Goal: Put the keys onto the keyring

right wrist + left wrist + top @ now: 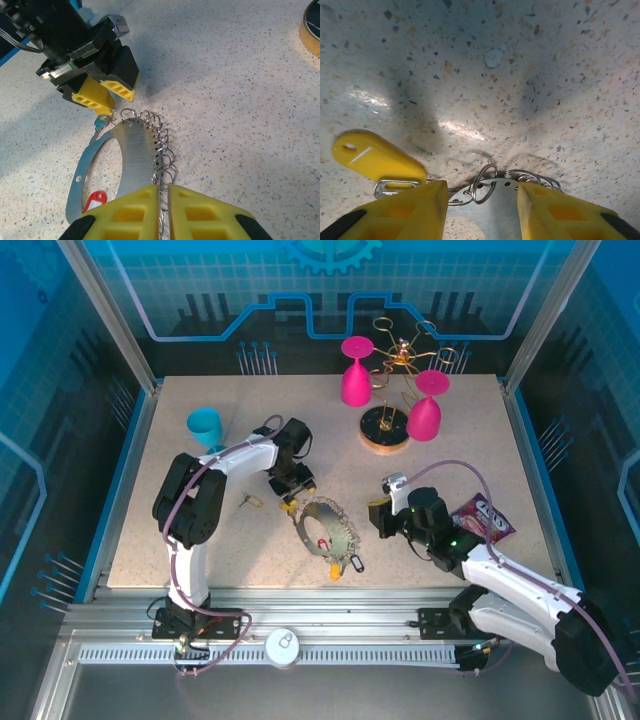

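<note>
A yellow key [375, 157] lay at nine o'clock of the left gripper [481, 189], whose fingers [410, 210] straddled the keyring's [135, 152] eleven o'clock end, half apart, grip unclear. To the right of the keyring the right gripper [164, 192] hovered empty.

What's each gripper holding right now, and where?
Right gripper holds nothing, in the air to the right of the keyring. Left gripper straddles its far end; whether it grips cannot be told.
</note>
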